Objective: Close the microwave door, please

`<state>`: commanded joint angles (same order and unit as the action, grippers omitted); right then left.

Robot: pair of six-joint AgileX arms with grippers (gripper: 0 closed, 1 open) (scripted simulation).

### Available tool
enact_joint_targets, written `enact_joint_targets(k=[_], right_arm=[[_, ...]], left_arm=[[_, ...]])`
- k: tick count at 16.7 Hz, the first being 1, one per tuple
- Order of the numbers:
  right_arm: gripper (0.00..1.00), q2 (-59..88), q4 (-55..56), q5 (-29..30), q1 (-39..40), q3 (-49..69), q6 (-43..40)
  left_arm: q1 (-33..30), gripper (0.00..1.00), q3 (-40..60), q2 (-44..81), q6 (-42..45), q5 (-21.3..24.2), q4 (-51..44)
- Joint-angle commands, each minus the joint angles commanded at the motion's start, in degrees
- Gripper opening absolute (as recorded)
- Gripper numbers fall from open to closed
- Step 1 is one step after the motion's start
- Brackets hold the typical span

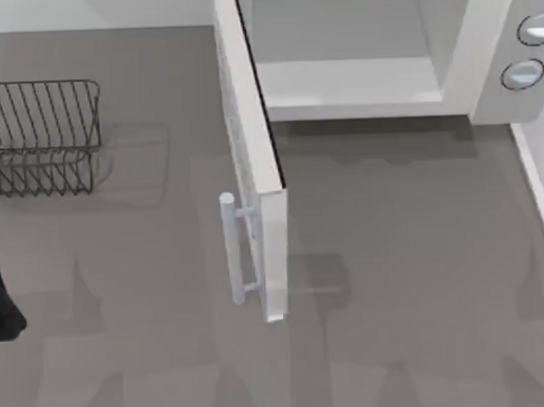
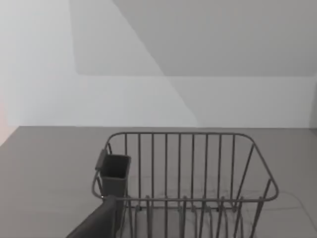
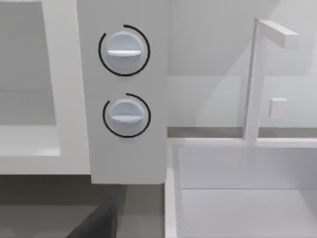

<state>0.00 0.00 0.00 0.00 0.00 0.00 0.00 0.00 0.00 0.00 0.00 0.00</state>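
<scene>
The microwave [image 1: 486, 71] stands at the back right of the table, its pale cavity [image 1: 347, 49] exposed. Its two grey knobs [image 3: 124, 49] face the right wrist view from close by. The microwave door [image 1: 252, 142] is swung wide open, sticking out toward the table's front, edge-on from above. Its pale bar handle [image 1: 233, 249] sits on the door's left face near the free end. A dark part of my left arm [image 1: 0, 293] shows at the far left edge, well away from the door. A dark piece of my right gripper [image 3: 96, 223] hangs below the knob panel.
A dark wire rack [image 1: 42, 136] stands at the back left, with a small dark cup [image 2: 115, 173] hooked on its end and my left gripper [image 2: 99, 220] just before it. A white basin [image 3: 242, 198] with an upright white post [image 3: 252, 84] adjoins the microwave's right side.
</scene>
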Motion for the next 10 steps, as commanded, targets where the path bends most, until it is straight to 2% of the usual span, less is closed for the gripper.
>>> enact_joint_targets(k=[5, 10], right_arm=[[1.00, 0.00, 0.00, 0.00, 0.00, 0.00, 0.00], [1.00, 0.00, 0.00, 0.00, 0.00, 0.00, 0.00]], left_arm=[[-1.05, 1.00, 2.83, 3.40, 2.36, 1.13, -2.51], [-5.21, 1.00, 16.51, 19.77, 12.36, 5.27, -15.22]])
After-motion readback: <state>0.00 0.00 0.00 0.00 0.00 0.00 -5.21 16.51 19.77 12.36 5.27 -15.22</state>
